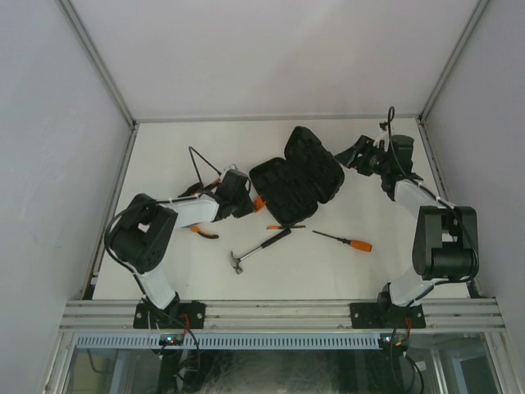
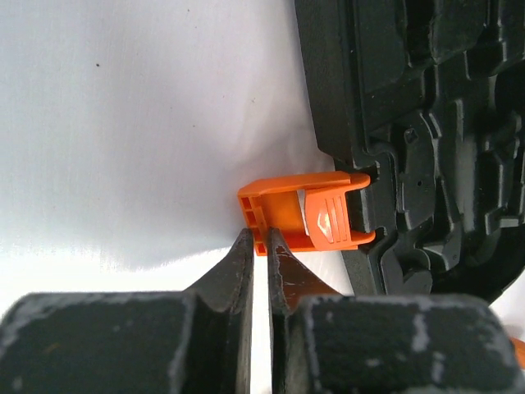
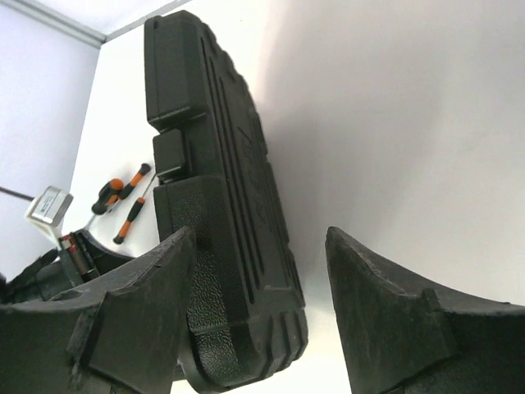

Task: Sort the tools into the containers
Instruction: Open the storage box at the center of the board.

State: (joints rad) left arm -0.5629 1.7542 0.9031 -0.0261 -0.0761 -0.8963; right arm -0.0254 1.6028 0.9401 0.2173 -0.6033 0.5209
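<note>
**A:** Where was the case (image 1: 283,195)?

**B:** Open, about the middle of the table (image 1: 180,148), slightly toward its far edge. The base half lay flat on the left arm's side. The lid (image 3: 221,164) stood raised on the side toward the far right corner.

**A:** And the tools?

**B:** All outside it. The hammer (image 1: 261,245) and two screwdrivers (image 1: 343,240) lay between the case and the near edge. The pliers (image 1: 205,233) lay partly hidden under the left arm.

**A:** What was the right gripper (image 3: 258,238) doing?

**B:** Its fingers were spread wide, straddling the lid's thickness. The lid sat close against one finger, with a clear gap to the other, so nothing was clamped. The lid's long axis ran across the direction the fingers pointed.

**A:** And the left gripper (image 2: 261,240)?

**B:** It was pinched to a narrow slit, with its tips at the outer end of the orange latch (image 2: 299,215) on the base's rim. I couldn't tell whether it had caught any of the latch.

**A:** So what did the coming move hinge on?

**B:** As I judged it, the lid lay dead ahead between the right fingers, so that arm only needed to close across the lid's thin side to hold it. Of the tools, the hammer lay nearer the left arm and the orange-handled screwdriver nearer the right.
</note>
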